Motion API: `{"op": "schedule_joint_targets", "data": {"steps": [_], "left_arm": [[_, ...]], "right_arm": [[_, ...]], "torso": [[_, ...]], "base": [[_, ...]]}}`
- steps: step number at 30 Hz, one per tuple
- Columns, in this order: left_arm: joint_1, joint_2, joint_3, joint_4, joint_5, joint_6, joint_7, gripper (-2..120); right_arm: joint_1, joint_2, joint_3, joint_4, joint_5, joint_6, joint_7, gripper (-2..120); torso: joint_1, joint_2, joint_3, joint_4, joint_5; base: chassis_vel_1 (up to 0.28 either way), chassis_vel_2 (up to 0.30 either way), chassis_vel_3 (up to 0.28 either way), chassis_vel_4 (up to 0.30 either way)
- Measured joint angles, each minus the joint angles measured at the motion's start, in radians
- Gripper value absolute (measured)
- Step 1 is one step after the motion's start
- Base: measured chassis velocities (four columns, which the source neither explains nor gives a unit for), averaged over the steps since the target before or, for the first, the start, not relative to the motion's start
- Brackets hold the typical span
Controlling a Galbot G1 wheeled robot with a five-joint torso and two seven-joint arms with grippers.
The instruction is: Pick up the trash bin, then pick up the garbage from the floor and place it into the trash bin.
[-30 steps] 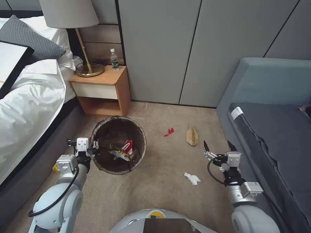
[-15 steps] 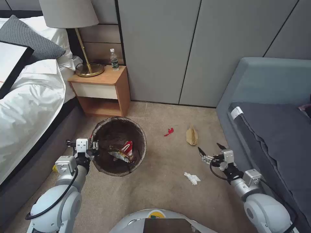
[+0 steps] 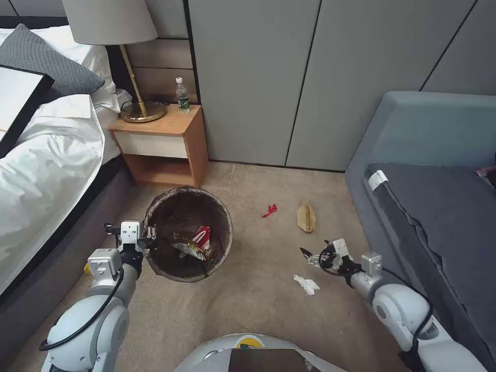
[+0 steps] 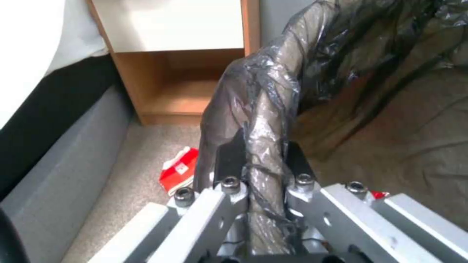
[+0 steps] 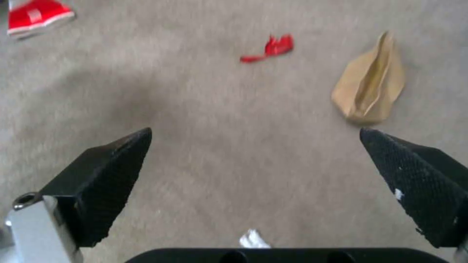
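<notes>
Left claw (image 4: 258, 160) is clamped on the near-left rim of the trash bin (image 3: 188, 233), one finger outside and one inside the dark bag liner folded over the rim. The bin is held over the carpet (image 3: 258, 289) in front of the bedside table (image 3: 164, 139), beside the bed (image 3: 46, 155). Inside the bin: a red-and-white packet (image 3: 203, 236) and a shiny crumpled wrapper (image 3: 187, 249).

Right claw (image 3: 314, 253) is low over the carpet to the right of the bin, jaws spread wide and gripping nothing. In the right wrist view both black fingers (image 5: 105, 175) frame bare carpet.

Garbage on the floor:
- white tissue (image 3: 307, 284), just below and near the right claw, not touching it
- brown paper bag (image 3: 306, 216), beyond the claw, near the grey sofa (image 3: 429, 170)
- small red scrap (image 3: 269, 210), between the bin and the paper bag
- red-and-white carton (image 4: 179, 175), on the carpet by the bed base, beside the bin
- yellow scrap (image 3: 89, 268), next to the left forearm at the bed base
</notes>
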Motion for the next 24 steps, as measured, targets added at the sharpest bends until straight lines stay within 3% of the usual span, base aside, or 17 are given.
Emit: {"op": "schedule_joint_targets", "data": {"steps": [24], "left_arm": [[-0.011,-0.002,0.002,0.018,0.003,0.001,-0.003,3]], "right_arm": [[0.096,0.01,-0.128,-0.151,0.065,-0.115,0.156,100]], "torso": [[0.0,0.0,0.0,-0.0001,-0.0001]], "base": [[0.0,0.0,0.0,0.0]]}}
